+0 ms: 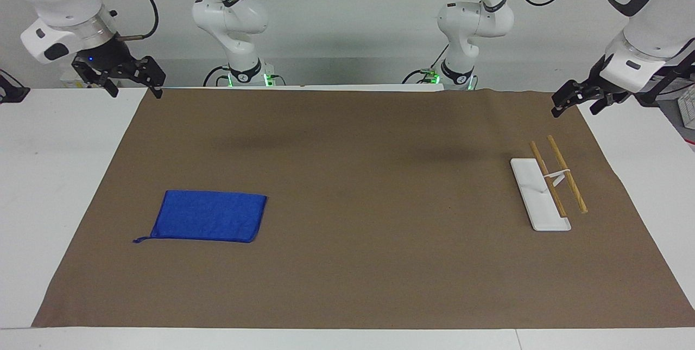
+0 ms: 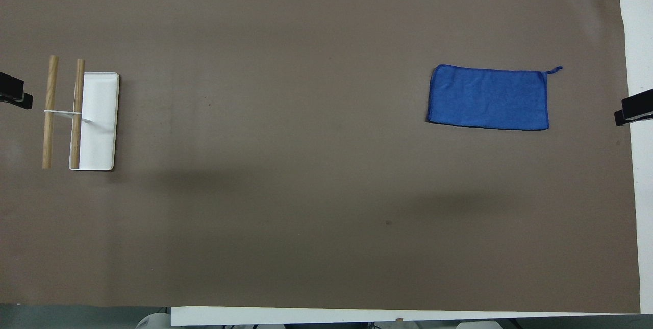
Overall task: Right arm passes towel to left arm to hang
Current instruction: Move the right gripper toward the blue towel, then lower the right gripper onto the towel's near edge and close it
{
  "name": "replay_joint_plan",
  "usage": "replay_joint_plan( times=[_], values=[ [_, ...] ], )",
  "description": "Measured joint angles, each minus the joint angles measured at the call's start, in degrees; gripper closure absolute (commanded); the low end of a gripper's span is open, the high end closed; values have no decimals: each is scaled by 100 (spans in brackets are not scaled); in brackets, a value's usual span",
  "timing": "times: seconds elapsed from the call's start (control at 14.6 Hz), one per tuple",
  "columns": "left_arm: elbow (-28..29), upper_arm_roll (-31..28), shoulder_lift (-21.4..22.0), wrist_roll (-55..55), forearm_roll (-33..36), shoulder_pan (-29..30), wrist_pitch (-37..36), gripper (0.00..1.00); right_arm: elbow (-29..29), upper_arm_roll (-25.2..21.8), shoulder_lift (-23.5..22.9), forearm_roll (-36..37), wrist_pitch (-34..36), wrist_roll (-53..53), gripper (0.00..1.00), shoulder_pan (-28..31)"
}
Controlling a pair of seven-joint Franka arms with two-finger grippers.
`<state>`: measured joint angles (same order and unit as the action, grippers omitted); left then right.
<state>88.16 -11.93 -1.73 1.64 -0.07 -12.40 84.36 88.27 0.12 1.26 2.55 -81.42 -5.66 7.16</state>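
Note:
The blue towel [image 1: 209,216] [image 2: 488,98] lies flat on the brown table cloth [image 1: 353,176] toward the right arm's end, its loop tail [image 1: 140,240] at the corner farthest from the robots. My right gripper [image 1: 134,91], with the blue light, hangs open and empty in the air over one short edge of the table cloth, well apart from the towel; only its edge shows in the overhead view [image 2: 635,109]. My left gripper [image 1: 578,110] [image 2: 15,93] hangs open and empty over the cloth's other short edge. Both arms wait.
A towel rack stands toward the left arm's end: a white base tray [image 1: 535,192] [image 2: 99,130] with a thin white upright carrying two raised wooden rods [image 1: 567,182] [image 2: 49,109]. White table [image 1: 54,176] borders the cloth.

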Motion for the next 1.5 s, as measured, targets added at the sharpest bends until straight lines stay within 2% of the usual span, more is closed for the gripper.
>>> replay_joint_plan(
  times=[0.75,1.02,1.5],
  values=[
    [0,-43,-25,2,-73,0,0,0,32,-29,11,-3,237,-106,0,0],
    [0,-60,-26,2,-80,0,0,0,304,29,-147,-37,-837,3,0,-159],
    [17,-49,-33,2,-80,0,48,0,786,37,-1807,-423,-3117,362,0,-324]
  ],
)
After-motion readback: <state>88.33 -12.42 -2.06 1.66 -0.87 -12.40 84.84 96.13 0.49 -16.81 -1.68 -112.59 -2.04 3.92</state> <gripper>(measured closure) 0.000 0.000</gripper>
